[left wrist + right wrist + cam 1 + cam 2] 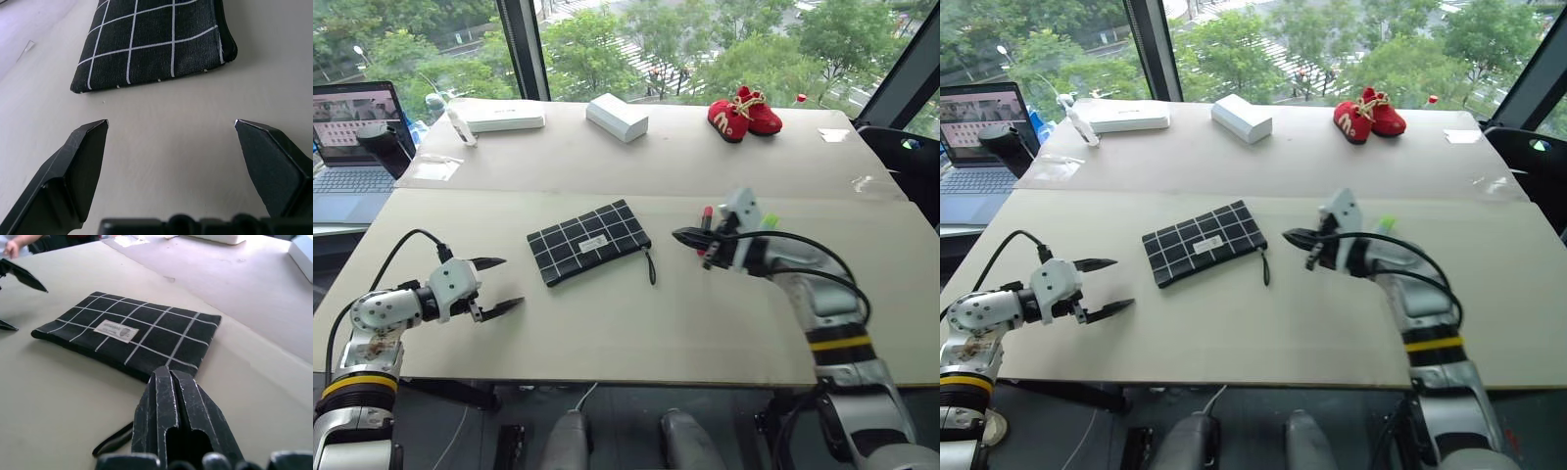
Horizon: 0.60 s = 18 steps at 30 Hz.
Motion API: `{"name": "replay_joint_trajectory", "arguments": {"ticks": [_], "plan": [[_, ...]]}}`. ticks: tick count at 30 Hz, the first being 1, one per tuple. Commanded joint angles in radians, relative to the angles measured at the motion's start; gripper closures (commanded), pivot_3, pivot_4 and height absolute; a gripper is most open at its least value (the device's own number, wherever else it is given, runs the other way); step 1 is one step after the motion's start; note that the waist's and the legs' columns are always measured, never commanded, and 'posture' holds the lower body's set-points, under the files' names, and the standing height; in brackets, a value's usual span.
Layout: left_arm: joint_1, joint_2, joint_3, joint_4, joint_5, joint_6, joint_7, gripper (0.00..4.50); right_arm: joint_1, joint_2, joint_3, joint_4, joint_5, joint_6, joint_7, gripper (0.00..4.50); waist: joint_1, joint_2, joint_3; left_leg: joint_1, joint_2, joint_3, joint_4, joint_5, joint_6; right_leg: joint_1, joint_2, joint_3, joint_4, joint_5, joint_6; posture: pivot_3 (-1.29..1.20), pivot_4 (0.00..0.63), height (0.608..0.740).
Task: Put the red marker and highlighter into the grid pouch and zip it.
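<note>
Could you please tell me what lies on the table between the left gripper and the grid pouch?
Nothing: bare table separates the open left gripper from the grid pouch, as the left wrist view shows.

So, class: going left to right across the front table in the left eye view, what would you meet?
left gripper → grid pouch → pull cord → right gripper, then the red marker and the highlighter behind its arm.

No legible text, pouch label (116,330) included.
</note>
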<state>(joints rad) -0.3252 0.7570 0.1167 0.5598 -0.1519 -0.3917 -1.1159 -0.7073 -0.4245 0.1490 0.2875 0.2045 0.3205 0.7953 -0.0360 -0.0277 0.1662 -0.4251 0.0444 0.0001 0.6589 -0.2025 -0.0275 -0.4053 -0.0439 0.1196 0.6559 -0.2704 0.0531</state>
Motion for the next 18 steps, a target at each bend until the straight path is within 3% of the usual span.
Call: {"name": "replay_joint_trajectory", "arguments": {"ticks": [1,13,18], "plan": [[0.009,-0.012,-0.003,-0.013,-0.02,0.022,0.005,0.0,-0.08,0.024,-0.008,0.125,-0.058,-0.102,-0.032,4.48,0.003,0.0,0.0,0.0,0.0,0.0,0.0,0.0,0.0,0.0,0.0,0.0,0.0,0.0,0.0,0.0,0.15,0.729],[0.079,-0.011,0.026,-0.148,-0.069,0.123,0.029,0.0,-0.254,0.186,0.088,0.432,-0.206,-0.236,-0.047,4.48,-0.015,0.0,0.0,0.0,0.002,0.0,0.0,0.0,0.0,-0.004,0.0,-0.004,0.006,0.0,-0.001,0.0,0.15,0.729],[0.086,0.003,0.02,-0.178,-0.051,0.132,0.035,0.0,-0.298,0.193,0.194,0.568,-0.36,-0.357,-0.083,4.48,-0.013,0.0,0.0,0.0,0.002,0.0,0.0,0.0,0.0,-0.005,0.0,-0.005,0.007,0.0,-0.002,0.0,0.15,0.729]]}}
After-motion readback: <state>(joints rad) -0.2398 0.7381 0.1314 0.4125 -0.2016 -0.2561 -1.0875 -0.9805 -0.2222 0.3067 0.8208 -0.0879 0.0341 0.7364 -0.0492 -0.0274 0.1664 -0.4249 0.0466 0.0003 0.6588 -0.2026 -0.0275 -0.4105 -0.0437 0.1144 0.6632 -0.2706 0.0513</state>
